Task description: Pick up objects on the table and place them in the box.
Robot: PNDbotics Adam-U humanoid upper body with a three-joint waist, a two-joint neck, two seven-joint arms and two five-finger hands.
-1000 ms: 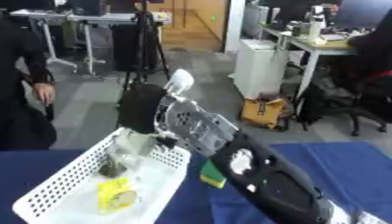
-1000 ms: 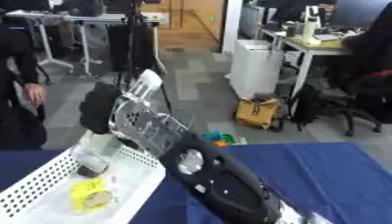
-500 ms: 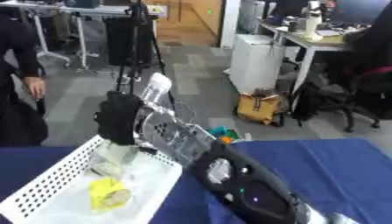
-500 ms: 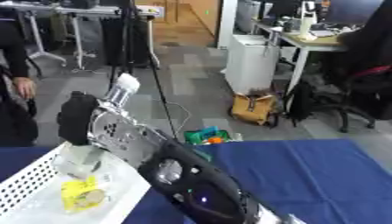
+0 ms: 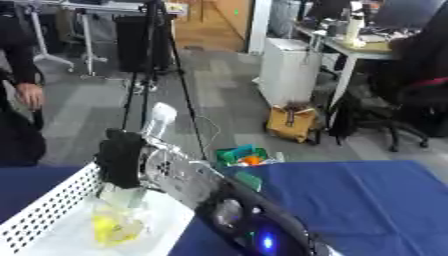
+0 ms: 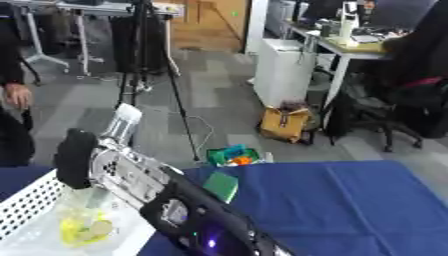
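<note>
My right arm reaches in from the lower right across the blue table point(image 5: 350, 200) to the white perforated basket point(image 5: 45, 209) at the lower left. My black right hand point(image 5: 121, 162) holds a clear plastic packet. The packet's lower end hangs over the inside of the basket. A yellow crumpled thing point(image 5: 109, 229) lies in the basket below it. A green flat block point(image 6: 220, 185) lies on the table beside the basket, partly hidden by my arm. My left hand shows in neither view.
A green and orange item point(image 5: 241, 155) lies on the floor just past the table's far edge. Behind stand a tripod point(image 5: 153, 75), a yellow bag point(image 5: 293, 122), desks and chairs. A person point(image 5: 17, 100) stands at the far left.
My right hand has lowered the packet over the basket. The view has also shifted.
</note>
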